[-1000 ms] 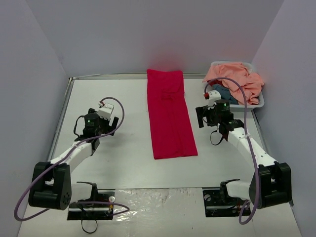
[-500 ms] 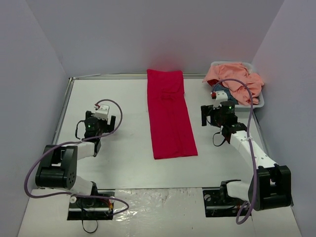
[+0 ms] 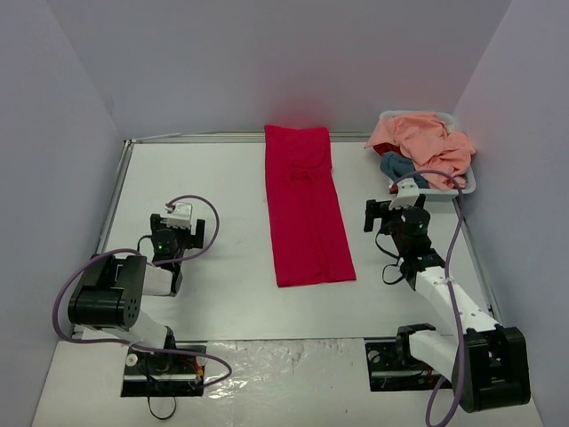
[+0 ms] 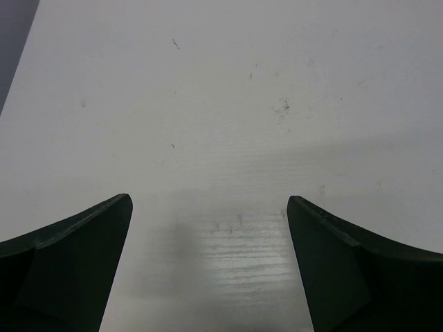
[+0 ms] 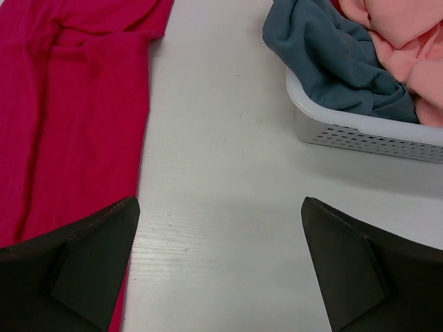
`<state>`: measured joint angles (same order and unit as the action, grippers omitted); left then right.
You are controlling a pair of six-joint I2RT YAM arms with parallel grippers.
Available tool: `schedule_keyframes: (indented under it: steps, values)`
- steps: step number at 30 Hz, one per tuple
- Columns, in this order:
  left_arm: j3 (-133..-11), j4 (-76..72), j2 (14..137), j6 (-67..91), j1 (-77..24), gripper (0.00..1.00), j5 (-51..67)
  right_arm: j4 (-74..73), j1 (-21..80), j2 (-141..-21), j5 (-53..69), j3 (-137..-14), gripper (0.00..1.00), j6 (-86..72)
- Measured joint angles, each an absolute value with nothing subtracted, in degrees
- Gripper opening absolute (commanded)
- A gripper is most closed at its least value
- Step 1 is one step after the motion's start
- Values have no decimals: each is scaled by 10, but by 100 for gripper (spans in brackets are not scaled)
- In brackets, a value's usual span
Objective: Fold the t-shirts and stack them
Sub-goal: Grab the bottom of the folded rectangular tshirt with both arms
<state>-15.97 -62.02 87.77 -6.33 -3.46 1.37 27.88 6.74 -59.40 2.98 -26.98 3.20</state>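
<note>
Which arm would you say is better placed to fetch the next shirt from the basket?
Probably the right. The right claw, open, hangs between the red shirt and the basket, with the teal shirt and peach shirt just ahead. The left claw, also open, faces only table, across the red shirt.

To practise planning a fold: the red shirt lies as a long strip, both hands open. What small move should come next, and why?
Probably bring the left hand and right hand to the near corners of the red t-shirt. It lies flat as a long strip, not yet folded short, and both hands stand open and empty beside it.
</note>
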Motion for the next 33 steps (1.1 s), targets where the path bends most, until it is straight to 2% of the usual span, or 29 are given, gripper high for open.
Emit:
schedule_keyframes:
  steps: [5, 9, 14, 21, 33]
  values:
    - [-164, -636, 878, -56, -35, 94, -4, 412, 67, -642, 30, -220, 100, 55]
    - [-184, -620, 878, -37, -34, 94, -55, 558, 67, -697, 32, -151, 100, 68]
    - [-197, -618, 878, -12, -34, 94, -107, 664, 67, -756, 35, -123, 100, 87]
    - [-197, -614, 878, 0, -34, 94, -135, 730, 50, -838, 54, -112, 100, 92]
    - [-202, -598, 878, 7, -34, 94, -153, 736, 4, -926, 81, -129, 100, 60]
